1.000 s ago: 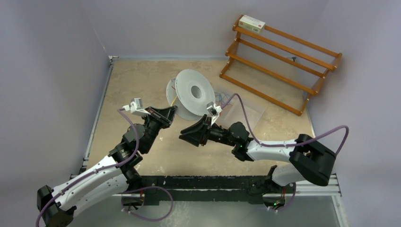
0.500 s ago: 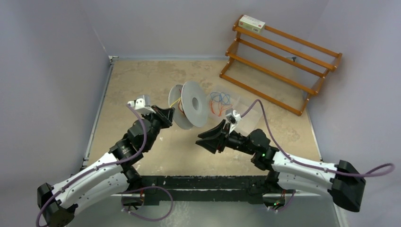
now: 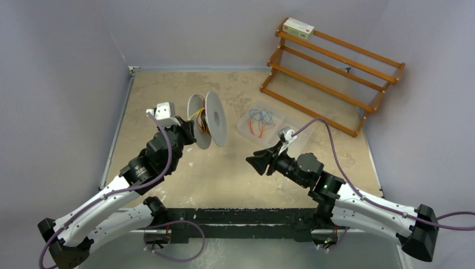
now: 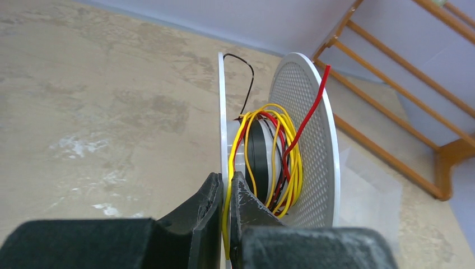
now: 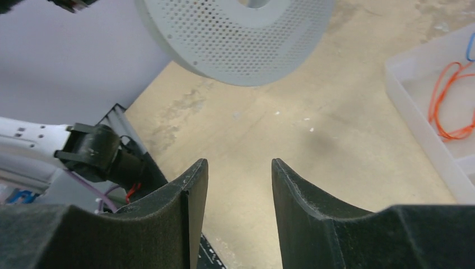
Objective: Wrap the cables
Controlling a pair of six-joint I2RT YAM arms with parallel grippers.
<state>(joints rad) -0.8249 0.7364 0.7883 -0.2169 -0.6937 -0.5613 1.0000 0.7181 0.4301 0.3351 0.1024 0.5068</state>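
A white perforated spool point(image 3: 216, 119) stands on edge, held above the table. Bright yellow cable point(image 3: 200, 120) is wound loosely round its hub with red and black wire. My left gripper point(image 3: 189, 130) is at the spool's left flange. In the left wrist view the left gripper point(image 4: 227, 188) is shut on that flange's rim with a strand of the yellow cable point(image 4: 245, 134) pinched between the fingers. My right gripper point(image 3: 253, 162) is open and empty, to the right of the spool and apart from it. In the right wrist view the right gripper point(image 5: 240, 168) faces the spool's flange point(image 5: 241, 39).
A clear plastic tray point(image 3: 280, 131) with thin red and blue wires lies right of the spool; it also shows in the right wrist view point(image 5: 417, 126). A wooden rack point(image 3: 330, 73) with a small box point(image 3: 298, 27) stands at the back right.
My left gripper has swung the spool left and turned it edge-on to the top camera. My right gripper has pulled back to the right, still open.
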